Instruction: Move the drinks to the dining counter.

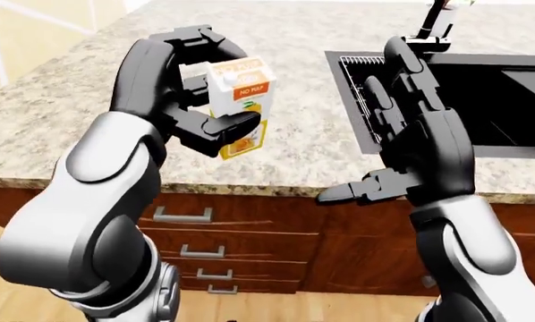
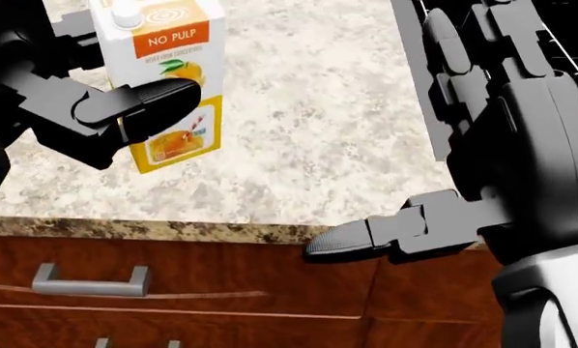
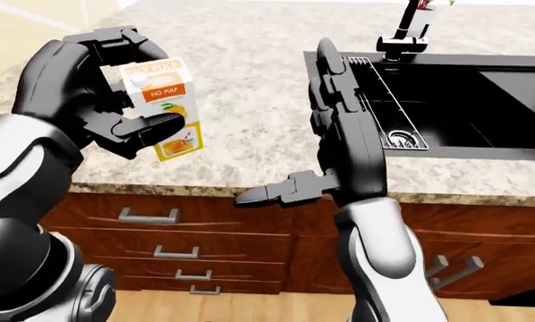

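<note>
We have shiny silver-white upper arms, round like big tubes. Our left hand [image 1: 201, 100] and right hand [image 1: 411, 144] are black and blocky, with thick fingers ending in rough, rounded grey tips.

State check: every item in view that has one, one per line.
juice carton: upright, cap on, held above the counter
left robot hand: shut on the juice carton
right robot hand: open, holding nothing
drawers: all closed
sink: no dishes visible inside
faucet: no water running
</note>
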Tool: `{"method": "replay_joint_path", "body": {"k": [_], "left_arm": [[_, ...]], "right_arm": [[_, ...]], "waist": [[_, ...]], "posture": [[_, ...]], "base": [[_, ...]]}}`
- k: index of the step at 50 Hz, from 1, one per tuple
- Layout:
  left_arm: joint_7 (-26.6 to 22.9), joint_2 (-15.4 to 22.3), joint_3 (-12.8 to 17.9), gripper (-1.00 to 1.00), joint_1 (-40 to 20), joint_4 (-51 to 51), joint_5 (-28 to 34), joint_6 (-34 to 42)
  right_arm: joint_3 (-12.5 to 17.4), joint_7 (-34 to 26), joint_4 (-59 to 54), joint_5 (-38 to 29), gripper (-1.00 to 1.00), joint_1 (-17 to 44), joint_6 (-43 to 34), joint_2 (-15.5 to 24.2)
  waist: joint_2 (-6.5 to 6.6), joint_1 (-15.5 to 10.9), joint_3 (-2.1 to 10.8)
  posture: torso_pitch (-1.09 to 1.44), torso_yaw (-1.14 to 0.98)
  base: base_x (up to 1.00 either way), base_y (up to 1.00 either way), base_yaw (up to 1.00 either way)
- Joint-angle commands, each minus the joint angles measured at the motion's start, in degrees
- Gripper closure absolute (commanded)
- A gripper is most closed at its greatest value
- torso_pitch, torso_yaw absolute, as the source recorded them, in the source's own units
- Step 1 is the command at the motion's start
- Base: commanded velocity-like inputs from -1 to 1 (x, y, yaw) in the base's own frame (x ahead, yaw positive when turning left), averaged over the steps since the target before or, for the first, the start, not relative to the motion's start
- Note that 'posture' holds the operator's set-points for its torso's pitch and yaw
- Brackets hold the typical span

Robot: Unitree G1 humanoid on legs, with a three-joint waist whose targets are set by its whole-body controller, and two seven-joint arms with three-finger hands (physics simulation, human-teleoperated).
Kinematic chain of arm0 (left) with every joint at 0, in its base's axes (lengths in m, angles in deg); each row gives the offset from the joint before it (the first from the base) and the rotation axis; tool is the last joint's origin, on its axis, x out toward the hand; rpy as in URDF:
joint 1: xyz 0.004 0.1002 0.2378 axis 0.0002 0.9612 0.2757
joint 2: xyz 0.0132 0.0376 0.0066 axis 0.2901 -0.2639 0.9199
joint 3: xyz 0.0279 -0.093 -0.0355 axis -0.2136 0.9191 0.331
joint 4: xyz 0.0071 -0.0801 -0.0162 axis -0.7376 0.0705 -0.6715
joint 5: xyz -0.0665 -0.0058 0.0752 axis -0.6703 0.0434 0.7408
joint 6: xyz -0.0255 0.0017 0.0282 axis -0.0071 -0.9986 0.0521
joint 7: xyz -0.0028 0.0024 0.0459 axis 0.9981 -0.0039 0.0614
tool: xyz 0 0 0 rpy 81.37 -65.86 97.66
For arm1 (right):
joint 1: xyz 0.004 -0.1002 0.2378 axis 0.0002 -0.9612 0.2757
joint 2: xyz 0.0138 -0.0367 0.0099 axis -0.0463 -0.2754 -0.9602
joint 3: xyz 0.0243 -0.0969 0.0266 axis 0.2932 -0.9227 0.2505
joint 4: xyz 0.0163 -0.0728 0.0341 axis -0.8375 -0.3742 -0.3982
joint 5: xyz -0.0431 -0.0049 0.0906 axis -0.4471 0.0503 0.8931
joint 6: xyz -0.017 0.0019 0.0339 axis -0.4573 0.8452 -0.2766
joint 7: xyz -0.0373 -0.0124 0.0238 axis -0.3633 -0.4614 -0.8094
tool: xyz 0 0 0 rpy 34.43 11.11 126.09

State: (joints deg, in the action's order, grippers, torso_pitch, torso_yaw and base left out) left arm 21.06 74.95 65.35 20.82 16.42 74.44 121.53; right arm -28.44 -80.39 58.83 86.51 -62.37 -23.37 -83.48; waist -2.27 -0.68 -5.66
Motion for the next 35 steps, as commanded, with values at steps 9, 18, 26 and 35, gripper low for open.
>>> {"method": "replay_joint_path", "body": {"k": [9, 18, 26, 35], "left_arm": [[2.1, 0.7, 1.7, 1.00, -5.6, -0.8, 0.9, -3.0], [1.7, 2.1, -0.4, 1.00, -5.6, -11.2, 3.5, -14.1], [0.7, 1.2, 0.3, 1.00, -3.7, -23.0, 6.9, -27.5], [1.9, 1.5, 0.9, 1.00, -2.1, -29.4, 6.2, -33.7]], "right_arm": [[0.3, -0.2, 1.7, 0.3, -1.00, 0.6, 2.9, 0.1], [0.8, 0.0, 1.9, 0.7, -1.00, 0.8, 2.7, 0.2], [0.9, 0.1, 1.9, 0.8, -1.00, 0.9, 2.7, 0.4], [0.1, 0.5, 1.8, 0.5, -1.00, 1.6, 2.4, 0.3]], "waist": [[2.70, 0.8, 3.70], [1.26, 0.4, 4.28], [1.17, 0.5, 4.02], [1.34, 0.8, 4.00]], "posture": [[0.00, 0.00], [0.00, 0.00], [0.00, 0.00], [0.00, 0.00]], "base": [[0.00, 0.00, 0.00], [0.00, 0.00, 0.00], [0.00, 0.00, 0.00], [0.00, 0.00, 0.00]]}}
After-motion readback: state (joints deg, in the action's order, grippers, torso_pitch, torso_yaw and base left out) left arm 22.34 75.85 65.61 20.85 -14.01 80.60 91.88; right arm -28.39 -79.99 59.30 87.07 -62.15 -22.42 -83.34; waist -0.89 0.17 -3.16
